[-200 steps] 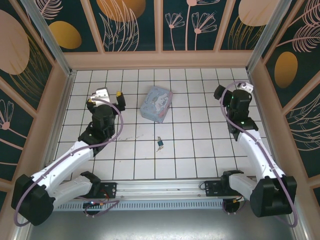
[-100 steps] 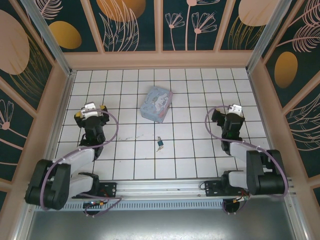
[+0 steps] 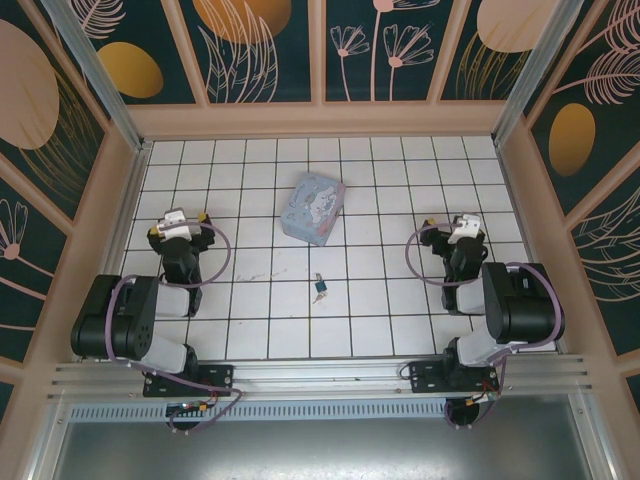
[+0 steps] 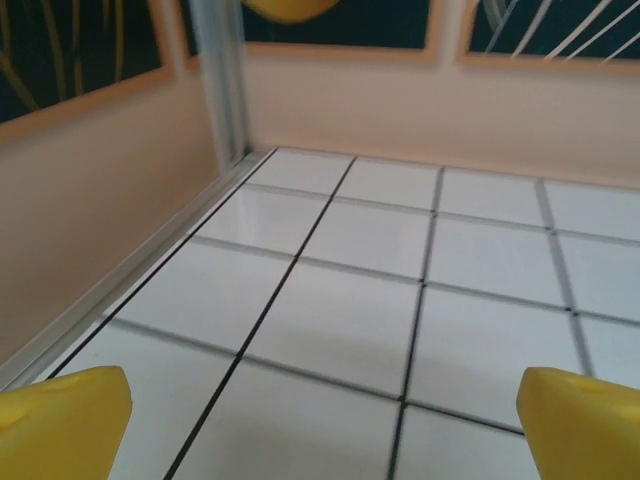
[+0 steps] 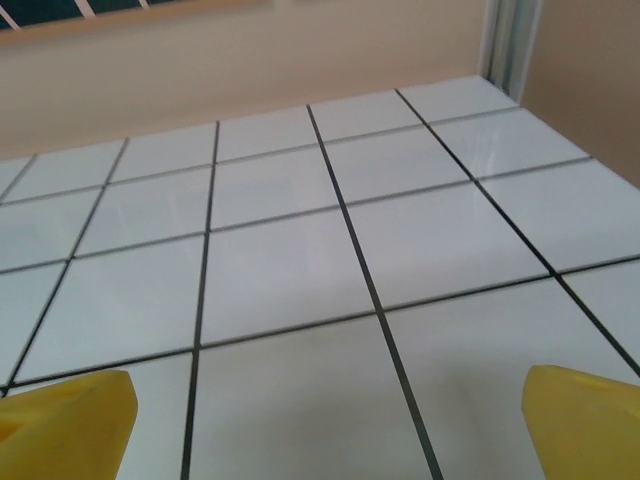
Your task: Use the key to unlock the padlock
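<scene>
The tiny teal padlock (image 3: 321, 292) lies on the white tiled floor near the middle, with a thin dark key (image 3: 319, 279) touching its far end; whether the key is inserted I cannot tell. My left gripper (image 3: 178, 224) sits low at the left, well away from the padlock, open and holding nothing. In the left wrist view its yellow fingertips (image 4: 62, 420) stand wide apart over bare tile. My right gripper (image 3: 462, 228) sits at the right, equally far off. Its yellow fingertips (image 5: 66, 418) are spread wide with only tile between them.
A pale blue cartoon-printed tin box (image 3: 314, 207) lies beyond the padlock toward the back. Beige walls (image 3: 320, 120) enclose the floor on three sides. An aluminium corner post (image 4: 222, 80) stands close ahead of the left gripper. Both arms are folded back over their bases.
Both arms have folded back toward their bases, pulling the grippers nearer and lower. The padlock, key and tin box have not moved.
</scene>
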{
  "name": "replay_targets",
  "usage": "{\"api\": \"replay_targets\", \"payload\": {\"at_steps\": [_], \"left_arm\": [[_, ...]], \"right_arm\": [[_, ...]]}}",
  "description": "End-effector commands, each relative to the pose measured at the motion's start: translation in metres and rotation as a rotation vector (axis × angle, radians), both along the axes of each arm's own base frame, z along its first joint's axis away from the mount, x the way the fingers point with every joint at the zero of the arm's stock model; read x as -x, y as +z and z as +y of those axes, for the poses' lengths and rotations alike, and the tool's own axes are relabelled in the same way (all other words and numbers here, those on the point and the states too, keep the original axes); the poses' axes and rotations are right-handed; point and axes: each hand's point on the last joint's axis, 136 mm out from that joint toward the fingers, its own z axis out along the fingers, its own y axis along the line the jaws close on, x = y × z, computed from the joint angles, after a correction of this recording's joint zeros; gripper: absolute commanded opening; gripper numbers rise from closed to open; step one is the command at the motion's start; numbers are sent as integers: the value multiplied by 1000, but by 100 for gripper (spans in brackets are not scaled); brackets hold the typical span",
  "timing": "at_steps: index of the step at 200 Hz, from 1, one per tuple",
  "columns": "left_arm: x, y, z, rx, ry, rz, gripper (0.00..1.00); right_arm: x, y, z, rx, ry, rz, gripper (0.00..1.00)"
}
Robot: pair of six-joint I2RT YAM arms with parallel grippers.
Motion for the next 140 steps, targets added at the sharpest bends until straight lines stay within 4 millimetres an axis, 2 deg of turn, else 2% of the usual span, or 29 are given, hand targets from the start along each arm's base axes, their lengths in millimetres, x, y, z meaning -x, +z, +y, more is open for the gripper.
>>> {"api": "replay_targets", "payload": {"at_steps": [1, 28, 140], "left_arm": [[0, 12, -18, -4, -115, -67, 99], [-11, 7, -13, 25, -112, -37, 99], [-8, 9, -12, 22, -110, -46, 99]], "right_arm": [[-4, 24, 2, -2, 31, -103, 99], [-9, 21, -4, -19, 12, -77, 99], [-13, 19, 3, 3, 44, -59, 99]]}}
